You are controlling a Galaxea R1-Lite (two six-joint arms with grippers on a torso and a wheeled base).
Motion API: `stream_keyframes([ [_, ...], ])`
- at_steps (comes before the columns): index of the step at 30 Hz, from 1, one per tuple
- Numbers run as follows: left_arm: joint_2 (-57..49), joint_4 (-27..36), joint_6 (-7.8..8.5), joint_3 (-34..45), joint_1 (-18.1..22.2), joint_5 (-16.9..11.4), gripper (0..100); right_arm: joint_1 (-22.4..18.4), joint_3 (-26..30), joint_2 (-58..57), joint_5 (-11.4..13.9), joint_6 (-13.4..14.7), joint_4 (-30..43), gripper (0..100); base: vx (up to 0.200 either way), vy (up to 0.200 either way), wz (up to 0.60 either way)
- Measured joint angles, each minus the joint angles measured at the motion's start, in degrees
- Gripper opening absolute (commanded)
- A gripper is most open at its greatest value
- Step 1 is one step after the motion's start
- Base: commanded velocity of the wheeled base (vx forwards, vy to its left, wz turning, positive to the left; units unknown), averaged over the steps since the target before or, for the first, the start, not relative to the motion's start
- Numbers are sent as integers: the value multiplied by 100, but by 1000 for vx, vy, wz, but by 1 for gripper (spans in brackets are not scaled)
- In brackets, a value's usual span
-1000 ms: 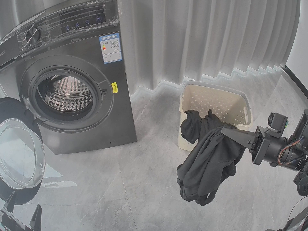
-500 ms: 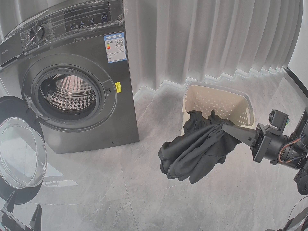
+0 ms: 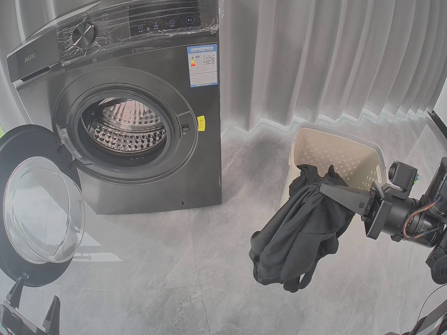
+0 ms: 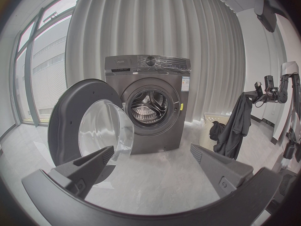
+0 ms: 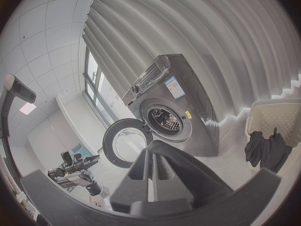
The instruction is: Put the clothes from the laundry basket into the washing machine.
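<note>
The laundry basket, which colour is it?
The laundry basket is cream, seen best in the head view.

Light: bright daylight, window | glare: door glass (mild) | edges: fisheye-curved

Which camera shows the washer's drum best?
The head view: the drum is largest there, its holes plain. The left wrist view faces it squarely but smaller; the right wrist view shows it small and slanted.
</note>
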Motion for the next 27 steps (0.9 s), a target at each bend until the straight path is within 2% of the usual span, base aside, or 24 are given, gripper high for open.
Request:
stream_keyframes([
  [10,0,-2,0,0,0,0,100,0,9,2,5,9,-6,0,0,0,540],
  [27,0,-2,5,0,0,0,100,5,33,63,17,-88,2,0,0,0,0],
])
